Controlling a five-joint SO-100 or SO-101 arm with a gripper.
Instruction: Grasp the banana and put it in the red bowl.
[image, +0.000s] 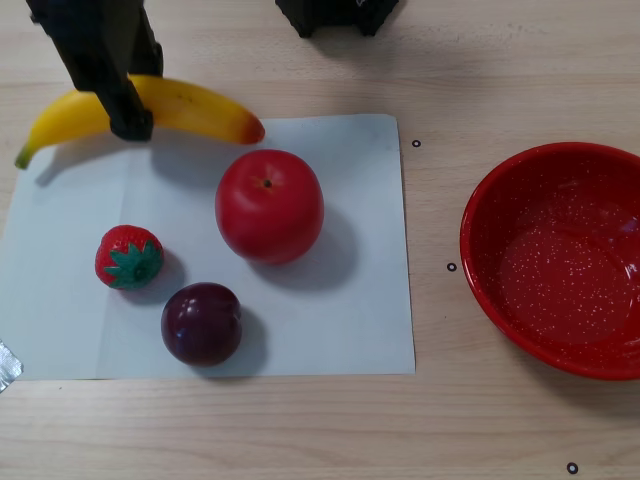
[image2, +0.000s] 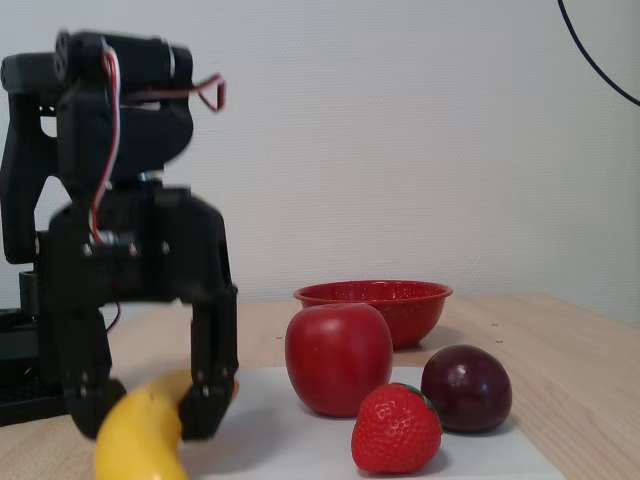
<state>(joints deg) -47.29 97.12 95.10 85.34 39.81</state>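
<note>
The yellow banana (image: 190, 105) lies across the top left edge of a white sheet, green stem to the left and orange-red end toward the apple. My black gripper (image: 118, 105) comes down from the top edge and is shut on the banana's middle. In the fixed view the two fingers (image2: 205, 400) press the banana (image2: 135, 445) from both sides, and it tilts toward the camera. The red bowl (image: 500, 200), speckled white inside, stands empty on the wood at the far right in the other view, and behind the apple in the fixed view (image2: 415, 310).
On the white sheet (image: 350, 300) sit a red apple (image: 268, 205), a strawberry (image: 130, 257) and a dark plum (image: 201, 323). The apple is between banana and bowl. The arm's black base (image: 335, 12) stands at the top edge. Small black dots mark the wooden table.
</note>
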